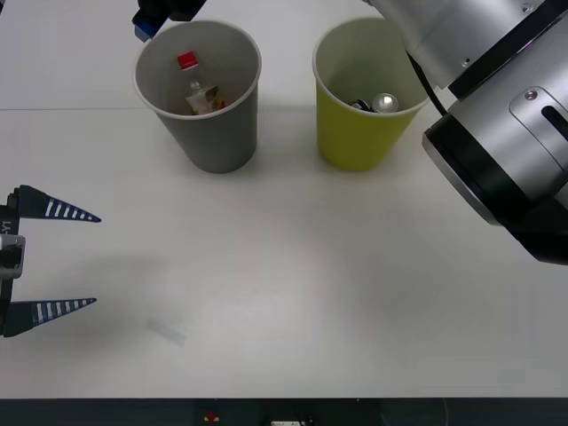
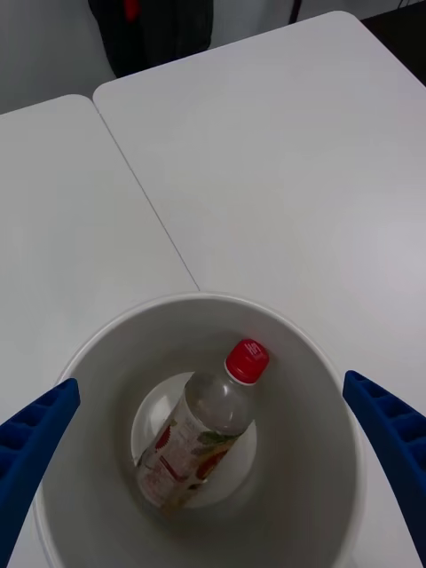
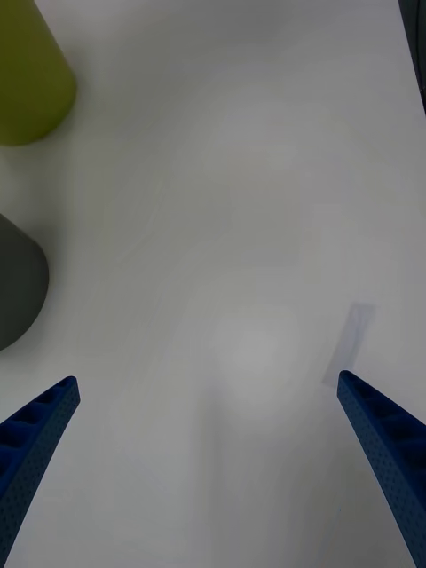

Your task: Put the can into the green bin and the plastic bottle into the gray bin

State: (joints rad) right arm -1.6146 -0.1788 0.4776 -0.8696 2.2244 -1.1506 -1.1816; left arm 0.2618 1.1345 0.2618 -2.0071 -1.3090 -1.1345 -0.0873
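The plastic bottle (image 1: pixel 201 91) lies tilted inside the gray bin (image 1: pixel 217 142), red cap up; the right wrist view looks straight down on the bottle (image 2: pixel 200 430) in the bin (image 2: pixel 89 364). The can (image 1: pixel 384 103) rests inside the green bin (image 1: pixel 355 142), silver top showing. My right gripper (image 1: pixel 146 25) hovers above the gray bin's far rim, open and holding nothing (image 2: pixel 211 383). My left gripper (image 1: pixel 89 260) stands open and holding nothing over the table at the left edge (image 3: pixel 207 380), well short of both bins.
My right arm (image 1: pixel 497 133) reaches across the right side and behind the green bin. A seam (image 1: pixel 71 109) between two white tabletops runs behind the bins. In the left wrist view the green bin (image 3: pixel 27 80) and gray bin (image 3: pixel 18 284) stand side by side.
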